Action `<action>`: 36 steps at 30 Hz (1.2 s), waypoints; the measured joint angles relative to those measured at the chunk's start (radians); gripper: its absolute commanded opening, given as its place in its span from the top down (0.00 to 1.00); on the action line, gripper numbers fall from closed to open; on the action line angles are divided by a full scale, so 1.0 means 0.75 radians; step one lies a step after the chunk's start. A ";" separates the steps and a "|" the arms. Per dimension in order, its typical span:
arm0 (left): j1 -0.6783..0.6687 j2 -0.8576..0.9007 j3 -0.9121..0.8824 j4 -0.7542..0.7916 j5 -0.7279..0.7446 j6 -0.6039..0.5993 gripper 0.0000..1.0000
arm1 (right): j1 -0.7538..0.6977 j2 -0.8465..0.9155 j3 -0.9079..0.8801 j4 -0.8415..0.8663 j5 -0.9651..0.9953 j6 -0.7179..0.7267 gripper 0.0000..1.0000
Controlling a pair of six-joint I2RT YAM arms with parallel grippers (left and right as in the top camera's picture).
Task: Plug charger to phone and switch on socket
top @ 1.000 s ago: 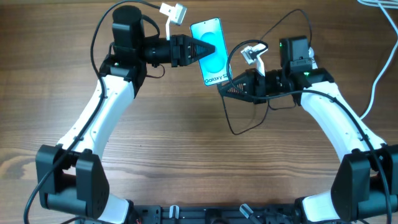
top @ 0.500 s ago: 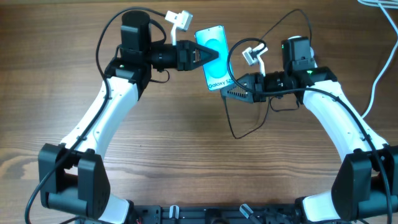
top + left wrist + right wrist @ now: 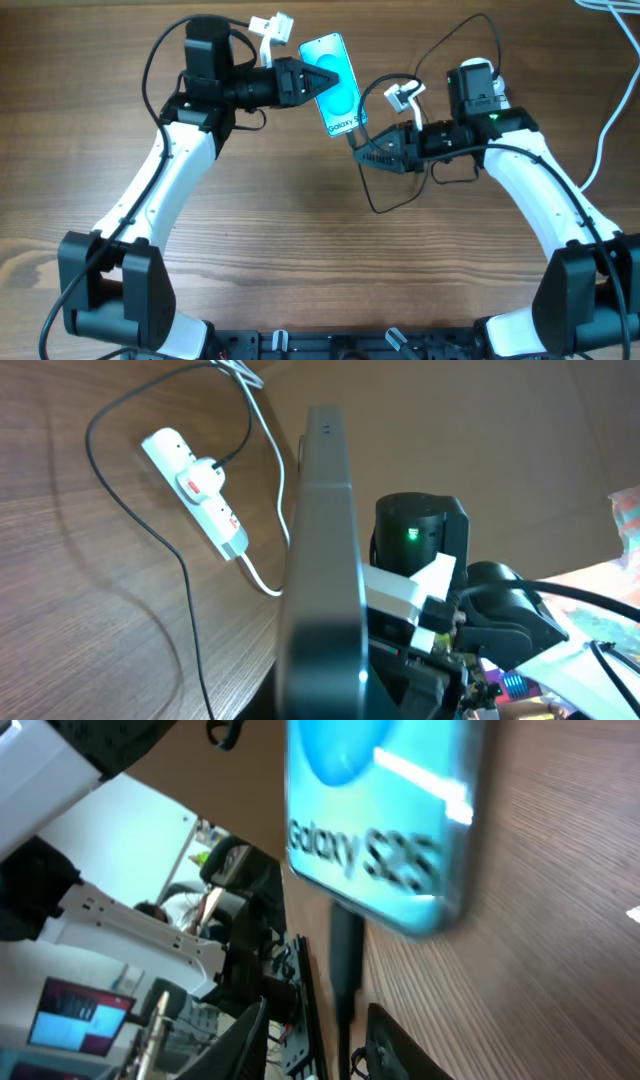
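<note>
My left gripper [image 3: 322, 78] is shut on the phone [image 3: 344, 104] and holds it above the table. Its cyan screen faces up and the "Galaxy" edge points toward my right arm. In the left wrist view the phone [image 3: 320, 550] shows edge-on and hides the fingers. The charger plug [image 3: 346, 952] sits in the phone's [image 3: 385, 810] bottom edge. My right gripper [image 3: 322, 1042] is open, one finger on each side of the plug without touching it. The black cable [image 3: 385, 205] loops below my right gripper [image 3: 360, 153]. The socket [image 3: 192, 485] lies on the table with the black cable running from it.
A thick white cord [image 3: 606, 110] runs along the table's right edge. Another stretch of white cord [image 3: 262, 578] leaves the socket's near end. The right arm [image 3: 430, 560] stands close behind the phone. Bare wood fills the middle and front of the table.
My right gripper has opened off the plug and dropped back slightly; the plug stays in the phone. My left gripper shifted the phone a little right, then back left.
</note>
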State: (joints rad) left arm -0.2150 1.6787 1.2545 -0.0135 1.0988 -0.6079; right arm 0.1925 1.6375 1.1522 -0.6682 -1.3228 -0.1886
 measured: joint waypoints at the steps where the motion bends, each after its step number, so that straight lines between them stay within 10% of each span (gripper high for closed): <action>1: -0.006 0.000 0.000 -0.001 -0.001 0.000 0.96 | 0.009 0.000 0.000 0.006 0.002 0.000 0.75; 5: -0.033 0.000 0.000 -0.004 0.002 -0.001 0.96 | 0.033 0.000 0.000 0.016 0.039 0.010 0.96; 36: -0.020 -0.001 0.058 -0.232 0.122 0.351 0.96 | 0.061 0.001 -0.050 0.190 0.045 0.127 0.96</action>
State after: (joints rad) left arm -0.2302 1.6783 1.2980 -0.1879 1.1900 -0.3447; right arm 0.2379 1.6379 1.1145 -0.5255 -1.2888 -0.0937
